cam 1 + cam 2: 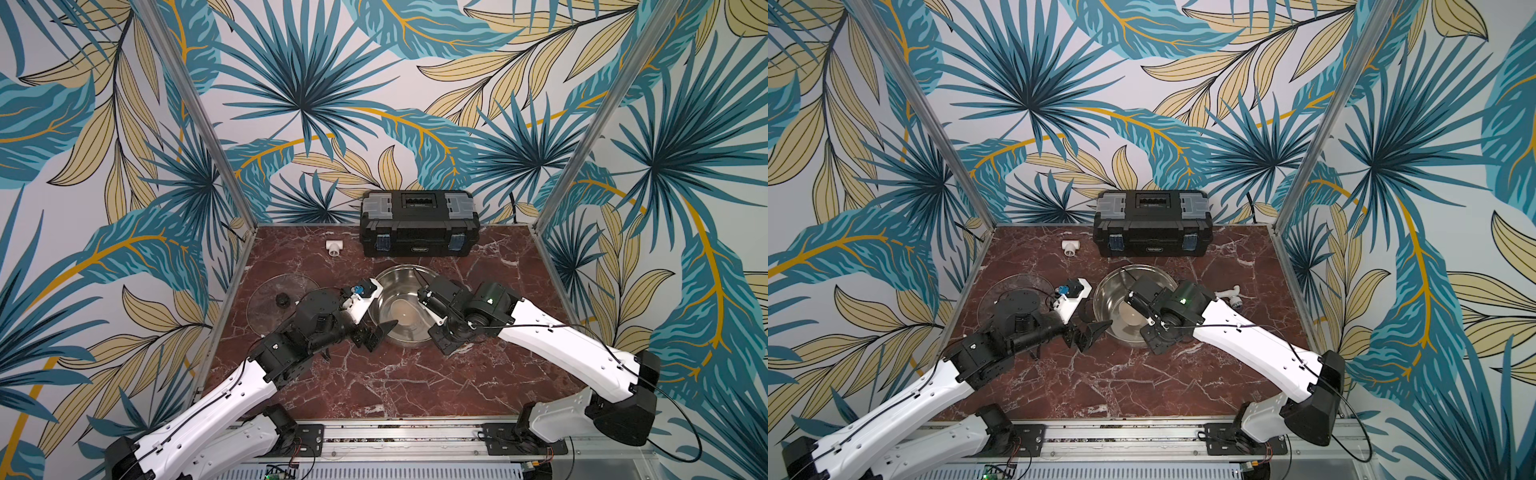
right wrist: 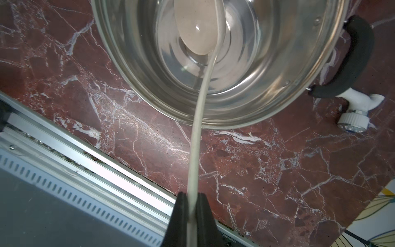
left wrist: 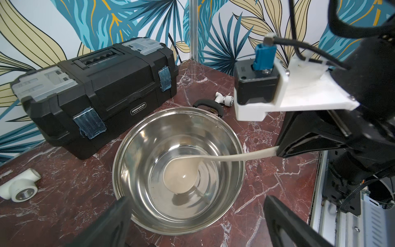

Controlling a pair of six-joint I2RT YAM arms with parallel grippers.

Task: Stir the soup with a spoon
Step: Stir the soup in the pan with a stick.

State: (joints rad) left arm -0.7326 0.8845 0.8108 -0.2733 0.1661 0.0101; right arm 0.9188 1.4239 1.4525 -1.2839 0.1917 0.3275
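A steel pot [image 1: 399, 267] with black handles stands mid-table and holds no liquid. The cream spoon [image 3: 180, 177] has its round bowl low in the pot, and its thin handle [image 2: 196, 128] runs out over the rim. My right gripper [image 2: 193, 195] is shut on the far end of that handle, on the pot's right side [image 3: 280, 149]. My left gripper [image 1: 380, 332] hovers open at the pot's near-left rim with nothing between its fingers. In the left wrist view its two black fingers [image 3: 115, 213] stand wide apart on either side of the pot's near rim.
A black toolbox [image 1: 419, 222] sits behind the pot against the back wall. A glass lid [image 1: 270, 291] with a black knob lies to the left, and a white T fitting [image 1: 333, 247] lies behind it. A white tap [image 1: 1231, 296] lies right of the pot. A metal rail [image 1: 395, 436] edges the front.
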